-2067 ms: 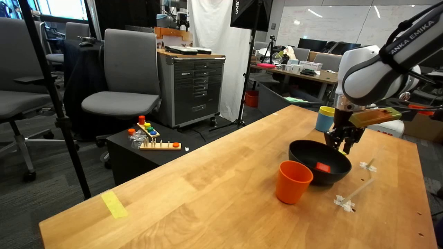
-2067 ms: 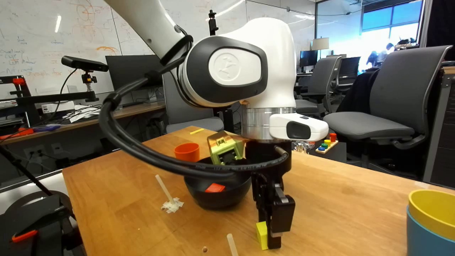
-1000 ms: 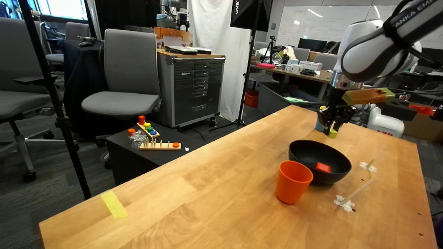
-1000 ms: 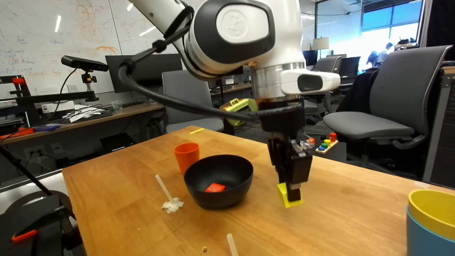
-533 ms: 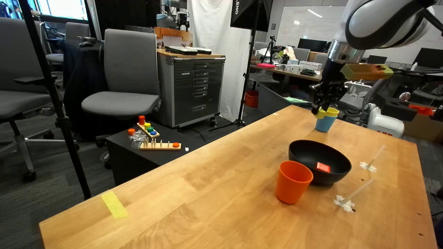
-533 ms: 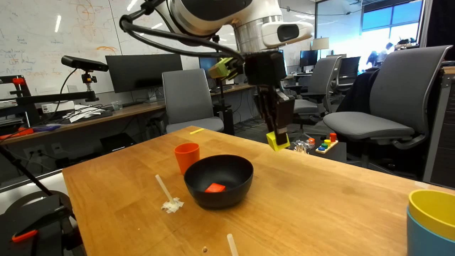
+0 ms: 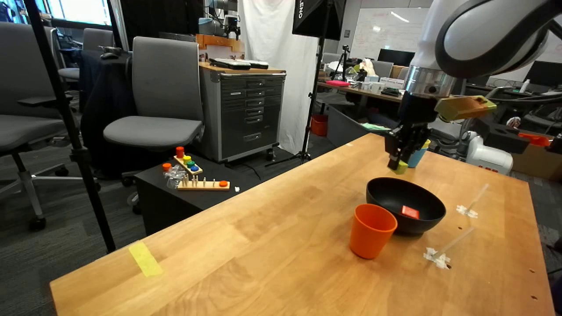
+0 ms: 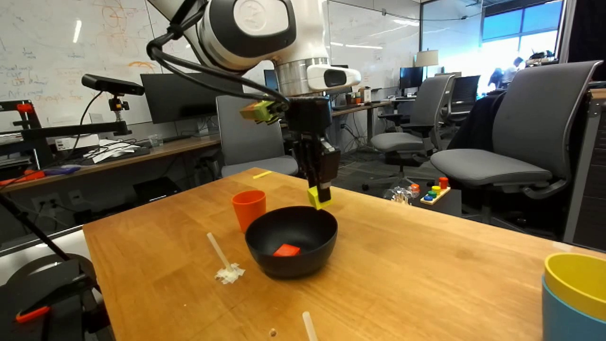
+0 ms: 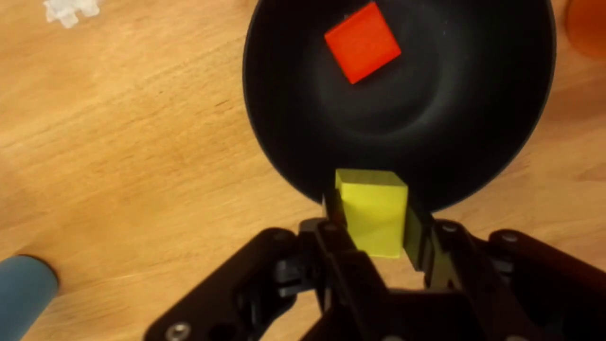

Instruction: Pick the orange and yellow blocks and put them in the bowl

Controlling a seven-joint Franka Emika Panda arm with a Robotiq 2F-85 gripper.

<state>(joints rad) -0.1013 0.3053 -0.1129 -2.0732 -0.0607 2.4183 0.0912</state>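
Note:
My gripper (image 9: 375,220) is shut on the yellow block (image 9: 376,218), which sits between both fingers in the wrist view. In the exterior views the yellow block (image 7: 400,167) (image 8: 318,198) hangs in the air close to the bowl's rim, a little above it. The black bowl (image 7: 390,193) (image 8: 289,267) stands upright on the table; in the wrist view the held block overlaps the near rim of the bowl (image 9: 492,94). The orange-red block (image 9: 363,43) lies inside the bowl, and shows there in both exterior views (image 7: 409,212) (image 8: 287,250).
An orange cup (image 7: 371,239) (image 8: 249,208) stands right beside the bowl. A blue and yellow cup stack (image 8: 575,303) (image 9: 26,293) stands at another part of the table. Two thin sticks (image 7: 454,240) (image 7: 478,197) rise from taped spots. A yellow tape strip (image 7: 145,259) lies on the table.
The gripper has lifted the yellow block off the table beside the bowl, carried it up and around, then lowered it toward the bowl's rim. The bowl and orange-red block have not moved.

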